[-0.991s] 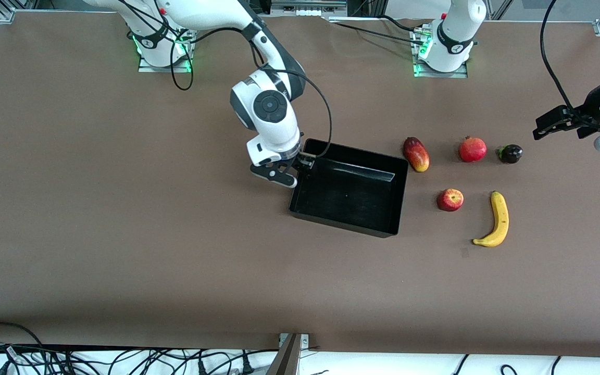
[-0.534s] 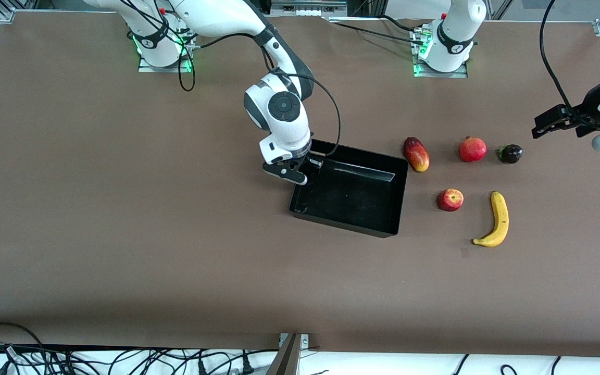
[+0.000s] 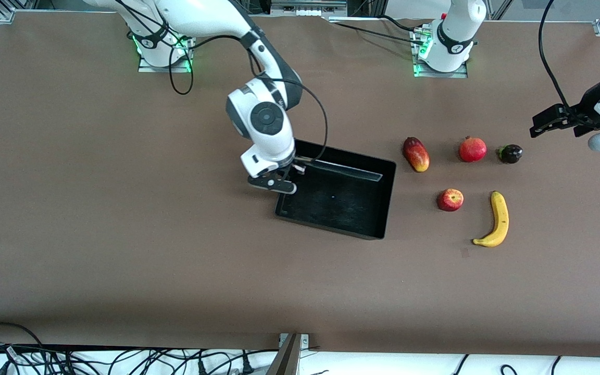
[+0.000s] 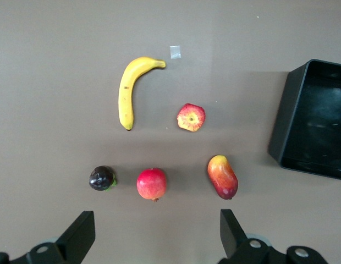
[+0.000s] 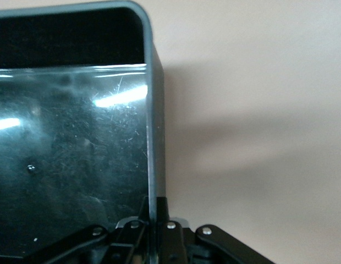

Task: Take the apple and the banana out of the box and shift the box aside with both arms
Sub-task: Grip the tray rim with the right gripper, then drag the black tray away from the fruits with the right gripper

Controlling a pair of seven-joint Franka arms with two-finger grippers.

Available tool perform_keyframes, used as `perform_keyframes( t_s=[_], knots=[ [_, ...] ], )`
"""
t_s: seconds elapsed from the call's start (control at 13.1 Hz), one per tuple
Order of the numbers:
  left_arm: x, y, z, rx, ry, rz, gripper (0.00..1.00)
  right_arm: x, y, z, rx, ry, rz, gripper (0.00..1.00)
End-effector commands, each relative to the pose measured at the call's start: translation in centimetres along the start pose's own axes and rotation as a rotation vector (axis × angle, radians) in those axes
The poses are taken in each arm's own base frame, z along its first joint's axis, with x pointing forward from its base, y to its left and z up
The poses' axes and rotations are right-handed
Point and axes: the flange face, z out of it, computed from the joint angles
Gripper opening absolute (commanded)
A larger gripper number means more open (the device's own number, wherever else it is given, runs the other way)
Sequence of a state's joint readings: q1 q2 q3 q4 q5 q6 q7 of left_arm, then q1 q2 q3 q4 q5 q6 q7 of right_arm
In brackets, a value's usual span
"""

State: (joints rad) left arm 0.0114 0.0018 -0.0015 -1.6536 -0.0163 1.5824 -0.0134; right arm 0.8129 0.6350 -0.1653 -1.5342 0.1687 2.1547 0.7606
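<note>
With the apple [image 3: 450, 199] and banana [image 3: 494, 221] already out on the bench [image 3: 123, 234], the right hand [image 3: 285, 174] has pinched the box [image 3: 334, 195] wall and dragged it toward the right arm's end, while the left hand [image 3: 549, 123] waits spread over the bench's end.

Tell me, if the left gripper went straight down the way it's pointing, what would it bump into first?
Probably the pomegranate. The left gripper hangs open above the row of fruit, and the pomegranate lies between its fingers. Depth is unclear, so it might meet bare table beside it.
</note>
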Motion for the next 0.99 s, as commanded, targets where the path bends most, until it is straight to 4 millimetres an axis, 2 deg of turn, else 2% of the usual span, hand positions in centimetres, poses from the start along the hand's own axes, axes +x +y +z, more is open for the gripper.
perform_keyframes(
  t_s=[0.0,0.15,0.3,0.46,0.53,0.69,0.91],
  knots=[
    [-1.0,2.4,-1.4,-0.008,0.000,0.055,1.00,4.3,6.8,-6.0,0.006,-0.065,-0.083,0.00],
    [-1.3,2.8,-1.8,-0.007,-0.014,0.063,1.00,7.9,13.6,-8.6,-0.015,-0.095,-0.164,0.00],
    [-1.4,2.0,-1.7,-0.008,-0.024,0.052,1.00,10.2,20.4,-9.9,-0.030,-0.097,-0.218,0.00],
    [-1.4,2.1,-1.7,-0.007,-0.023,0.052,1.00,11.9,26.9,-9.6,-0.049,-0.105,-0.246,0.00],
    [-1.4,2.2,-1.7,-0.006,-0.023,0.053,1.00,12.4,29.9,-9.4,-0.053,-0.103,-0.252,0.00],
    [-1.4,2.1,-1.7,-0.006,-0.026,0.052,1.00,12.3,34.3,-8.4,-0.055,-0.100,-0.244,0.00],
    [-1.5,2.3,-1.7,-0.005,-0.028,0.057,1.00,10.8,39.2,-5.4,-0.052,-0.096,-0.227,0.00]
  ],
)
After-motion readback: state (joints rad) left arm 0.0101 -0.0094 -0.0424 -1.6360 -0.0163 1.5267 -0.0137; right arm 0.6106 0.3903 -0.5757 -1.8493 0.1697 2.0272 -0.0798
